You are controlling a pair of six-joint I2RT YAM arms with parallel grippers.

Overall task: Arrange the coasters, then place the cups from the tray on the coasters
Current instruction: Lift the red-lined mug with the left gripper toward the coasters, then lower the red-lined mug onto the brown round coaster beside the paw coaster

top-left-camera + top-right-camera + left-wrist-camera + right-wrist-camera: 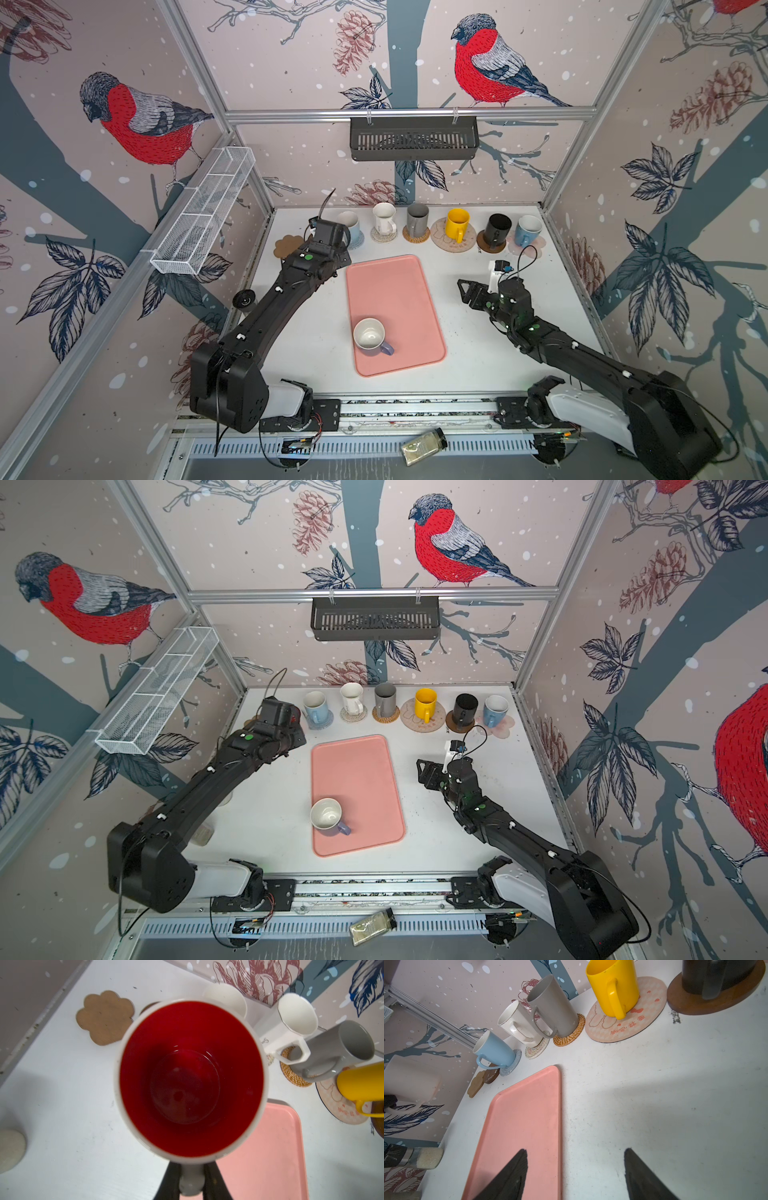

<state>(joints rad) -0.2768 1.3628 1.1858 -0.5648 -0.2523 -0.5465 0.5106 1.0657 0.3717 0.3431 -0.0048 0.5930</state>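
- Left wrist view: the left fingers clamp the handle of the red-lined cup, its mouth up.
- A dark disc coaster peeks past the cup's rim. The paw coaster lies bare just beside it.
- In both top views this grip sits at 10 o'clock of the tray.
- The right fingers stand apart, holding nothing, above the desk at the tray's 3 o'clock.
- The lavender cup stands in the tray's 7 o'clock corner.
- Six more cups stand on coasters along the desk's 12 o'clock edge.
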